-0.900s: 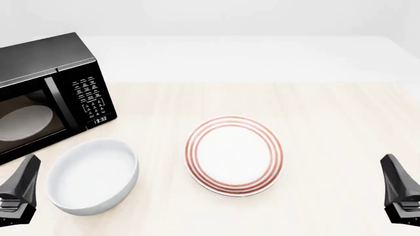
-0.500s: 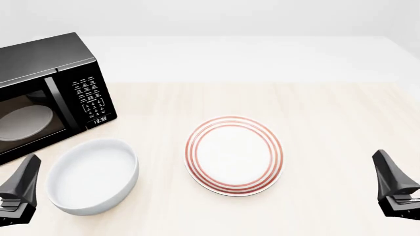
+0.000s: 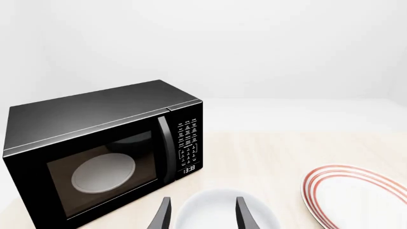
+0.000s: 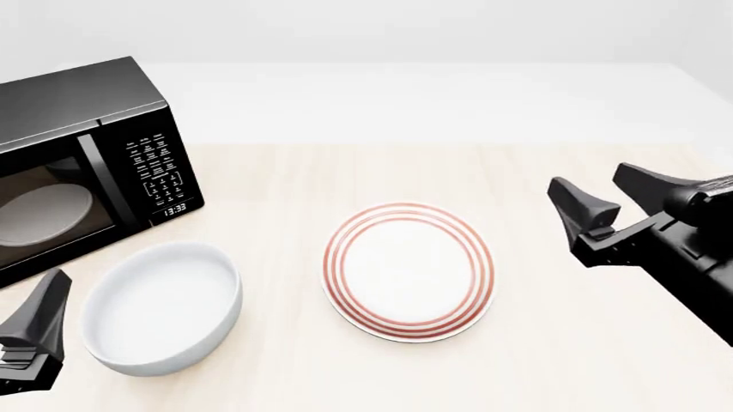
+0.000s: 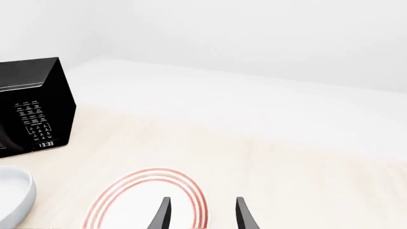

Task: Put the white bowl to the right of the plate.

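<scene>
The white bowl (image 4: 160, 307) is plain, deep and glossy, and stands at the front left of the table, left of the plate (image 4: 409, 270), which is flat with thin red rings. My left gripper (image 4: 40, 309) hangs at the front left edge, just left of the bowl. In the left wrist view it (image 3: 203, 217) is open, with the bowl (image 3: 219, 212) lying beyond its fingers. My right gripper (image 4: 607, 193) is open and raised to the right of the plate, holding nothing. The right wrist view shows its fingers (image 5: 162, 214) apart over the plate (image 5: 143, 198), with the bowl (image 5: 13, 198) far off.
A black microwave (image 4: 81, 163) stands at the back left, close behind the bowl, with a pale oval dish (image 4: 44, 213) behind its glass door. Light wooden table (image 4: 550, 343) lies bare to the right of the plate, under my right arm.
My right gripper has risen from the front right corner and swung forward and left, toward the plate's right side. The left gripper, bowl and plate have not moved.
</scene>
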`<state>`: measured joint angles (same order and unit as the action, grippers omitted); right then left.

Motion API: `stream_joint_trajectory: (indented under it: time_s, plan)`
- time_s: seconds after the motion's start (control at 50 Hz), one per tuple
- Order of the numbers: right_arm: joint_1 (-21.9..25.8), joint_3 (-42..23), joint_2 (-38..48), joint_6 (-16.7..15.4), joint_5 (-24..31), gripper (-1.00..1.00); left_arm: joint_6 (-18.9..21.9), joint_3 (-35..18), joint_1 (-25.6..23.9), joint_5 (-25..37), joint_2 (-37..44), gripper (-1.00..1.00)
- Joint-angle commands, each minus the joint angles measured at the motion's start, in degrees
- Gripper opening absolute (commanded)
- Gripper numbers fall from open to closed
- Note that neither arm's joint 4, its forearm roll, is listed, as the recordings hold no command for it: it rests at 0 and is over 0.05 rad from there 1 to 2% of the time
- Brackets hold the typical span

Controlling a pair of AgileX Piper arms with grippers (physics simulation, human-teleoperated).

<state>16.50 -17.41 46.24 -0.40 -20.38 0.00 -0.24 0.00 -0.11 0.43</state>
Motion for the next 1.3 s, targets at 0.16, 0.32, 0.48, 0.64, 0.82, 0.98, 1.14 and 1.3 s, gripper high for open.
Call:
stream_joint_trajectory:
  time_s: [0.16,0.32,0.48,0.64,0.82,0.98,1.14,1.3]
  plan:
    - [11.23,-18.50,25.43,-1.86,0.95,1.00,0.00,0.00,0.00,0.00,0.00,1.00]
    - [14.84,-24.70,31.80,-0.29,1.92,1.00,0.00,0.00,0.00,0.00,0.00,1.00]
    - [19.75,-30.68,39.28,0.79,2.06,1.00,0.00,0.00,0.00,0.00,0.00,1.00]
    - [23.28,-37.22,44.32,0.64,5.58,1.00,0.00,0.00,0.00,0.00,0.00,1.00]
    - [26.43,-43.08,48.79,1.02,8.43,1.00,0.00,0.00,0.00,0.00,0.00,1.00]
    - [28.23,-47.32,52.22,1.47,10.69,1.00,0.00,0.00,0.00,0.00,0.00,1.00]
    - [30.13,-51.39,56.28,1.89,13.13,1.00,0.00,0.00,0.00,0.00,0.00,1.00]
    - [32.58,-54.30,59.77,3.64,14.30,1.00,0.00,0.00,0.00,0.00,0.00,1.00]
